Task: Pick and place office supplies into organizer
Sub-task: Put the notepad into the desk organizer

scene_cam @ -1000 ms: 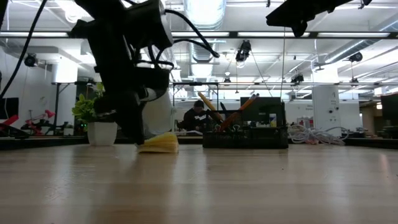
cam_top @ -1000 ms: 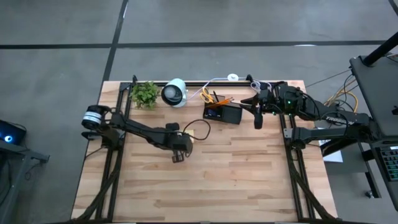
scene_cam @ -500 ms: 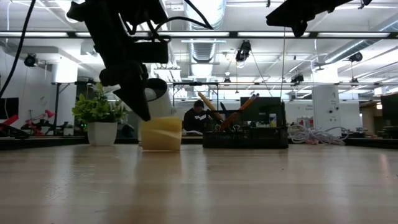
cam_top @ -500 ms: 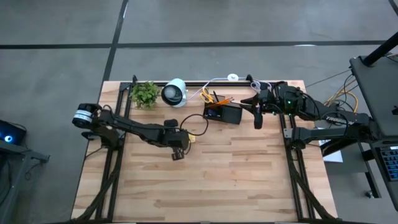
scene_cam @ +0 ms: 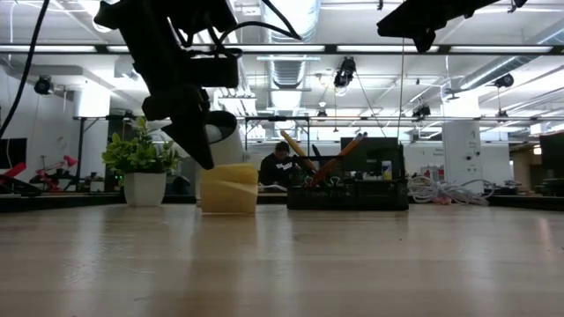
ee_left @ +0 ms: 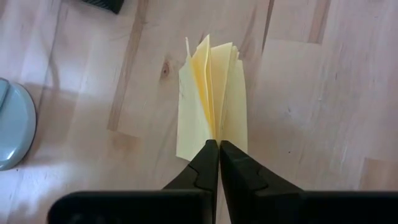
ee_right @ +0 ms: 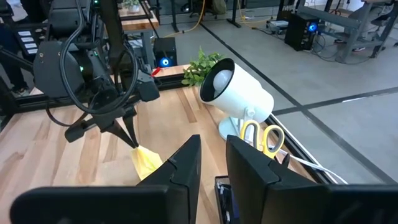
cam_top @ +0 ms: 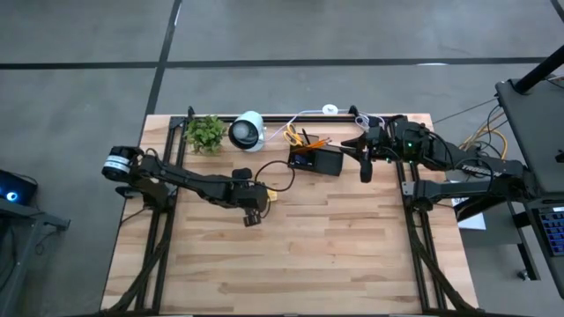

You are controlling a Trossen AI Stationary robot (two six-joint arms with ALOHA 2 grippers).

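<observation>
Near table centre, left end effector [ee_left: 218,149] pinches one yellow sticky-note pad [ee_left: 211,93]; right end effector [ee_right: 212,152] nearly shut.

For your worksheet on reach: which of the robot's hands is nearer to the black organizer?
Right. The right hand hangs just beside the organizer, toward the right arm's side. The left hand, shut on the yellow sticky-note pad, sits farther off, out over the table.

Pad [ee_left: 211,102]: pale yellow, sheets fanned. Organizer [cam_top: 317,160]: black. Scissors [ee_right: 262,137]: yellow handles. Pencils [scene_cam: 345,150]: orange. Lamp [ee_right: 239,94]: white. Plant [cam_top: 205,132]: green, white pot. Table [cam_top: 335,246]: light wood planks, knots. Both arms dark.
</observation>
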